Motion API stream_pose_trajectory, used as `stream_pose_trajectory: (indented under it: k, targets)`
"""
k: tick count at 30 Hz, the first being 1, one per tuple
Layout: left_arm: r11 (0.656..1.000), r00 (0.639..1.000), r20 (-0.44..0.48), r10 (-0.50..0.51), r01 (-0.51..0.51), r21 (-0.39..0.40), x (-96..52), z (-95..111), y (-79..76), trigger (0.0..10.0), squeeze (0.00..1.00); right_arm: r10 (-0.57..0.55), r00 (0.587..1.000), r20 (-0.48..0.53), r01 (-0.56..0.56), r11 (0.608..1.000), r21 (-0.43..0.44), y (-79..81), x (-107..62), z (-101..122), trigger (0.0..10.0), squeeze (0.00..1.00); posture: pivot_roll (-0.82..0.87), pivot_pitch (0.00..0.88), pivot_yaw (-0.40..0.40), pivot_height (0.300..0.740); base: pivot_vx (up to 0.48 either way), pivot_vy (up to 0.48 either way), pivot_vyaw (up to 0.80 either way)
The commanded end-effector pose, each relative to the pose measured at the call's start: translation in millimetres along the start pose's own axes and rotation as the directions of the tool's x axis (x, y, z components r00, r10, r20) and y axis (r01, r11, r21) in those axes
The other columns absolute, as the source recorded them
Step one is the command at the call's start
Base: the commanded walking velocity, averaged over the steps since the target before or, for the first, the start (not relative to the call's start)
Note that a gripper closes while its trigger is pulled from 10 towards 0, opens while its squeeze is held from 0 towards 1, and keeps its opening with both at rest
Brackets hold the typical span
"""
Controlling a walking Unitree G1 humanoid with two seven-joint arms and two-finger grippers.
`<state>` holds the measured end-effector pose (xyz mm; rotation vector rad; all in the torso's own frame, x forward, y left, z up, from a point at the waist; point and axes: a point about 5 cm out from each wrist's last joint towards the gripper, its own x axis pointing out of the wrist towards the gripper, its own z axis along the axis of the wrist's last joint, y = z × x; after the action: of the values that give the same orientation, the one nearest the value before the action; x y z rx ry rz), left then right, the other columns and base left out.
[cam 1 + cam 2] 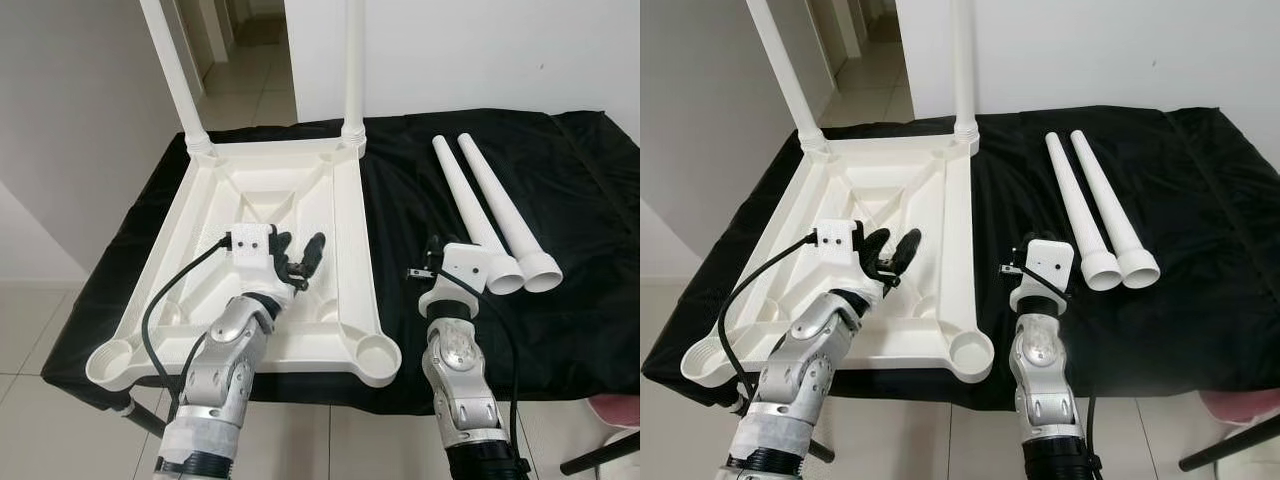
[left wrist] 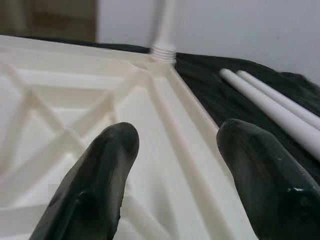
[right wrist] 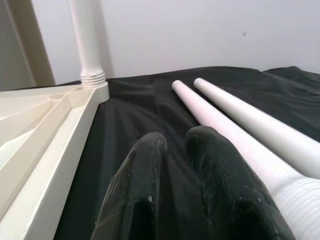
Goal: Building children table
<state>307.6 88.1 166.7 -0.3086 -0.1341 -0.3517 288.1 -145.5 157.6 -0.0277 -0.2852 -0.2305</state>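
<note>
- On the black cloth-covered work surface, toward its left side, lies the white plastic children's tabletop, upside down with its ribbed underside facing up.
- Two white tapered plastic legs already stand upright in its far corner sockets: the far-left leg and the far-right leg.
- The two near corner sockets, the near-left socket and the near-right socket, are open round cups with nothing in them.
- The left gripper hovers over the tabletop's underside near its right rim, its two black fingers spread apart and holding nothing.
- The right gripper rests low over the black cloth between the tabletop's right rim and the loose legs, its fingers close together with only a narrow gap, gripping nothing.
- To the right lie two loose white tapered plastic legs side by side, touching, with their wide threaded ends toward the robot.
</note>
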Motion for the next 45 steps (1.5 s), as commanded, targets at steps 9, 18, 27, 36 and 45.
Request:
stream_pose_trajectory:
  k: [9, 18, 27, 36, 45]
  targets:
    - [0.977, 0.985, 0.039, 0.166, -0.170, 0.130, -15.0, -0.1, 7.9, 10.0, 0.00, 0.036, 0.999, -0.026, -0.035, 0.999, 0.040, 5.7, -20.2, 2.4, 10.0, 0.00, -0.07, 0.039, 0.069, 0.740, 0.000, 0.000, 0.00]
    - [0.969, 0.977, 0.026, 0.211, -0.213, 0.127, -24.3, -4.3, 17.3, 10.0, 0.00, 0.096, 0.995, -0.024, -0.096, 0.995, 0.019, 3.4, -28.3, 1.8, 10.0, 0.00, -0.08, 0.024, 0.073, 0.740, 0.000, 0.000, 0.00]
    - [0.969, 0.977, 0.008, 0.215, -0.214, 0.122, -30.9, -14.7, 12.7, 10.0, 0.00, 0.081, 0.996, -0.031, -0.081, 0.997, -0.003, -5.4, -37.3, 2.1, 10.0, 0.00, -0.09, 0.029, 0.068, 0.740, 0.000, 0.000, 0.00]
    - [0.974, 0.981, 0.012, 0.192, -0.192, 0.121, -38.4, -14.9, 7.6, 10.0, 0.73, 0.105, 0.994, -0.029, -0.104, 0.994, 0.021, 2.0, -41.4, 4.9, 10.0, 0.22, -0.06, 0.055, 0.065, 0.740, 0.000, 0.000, 0.00]
    - [0.977, 0.986, 0.036, 0.162, -0.166, 0.135, -40.3, -11.0, 5.6, 10.0, 1.00, 0.128, 0.991, -0.025, -0.127, 0.991, 0.037, 7.6, -41.2, 5.0, 10.0, 1.00, -0.05, 0.039, 0.063, 0.740, 0.000, 0.000, 0.00]
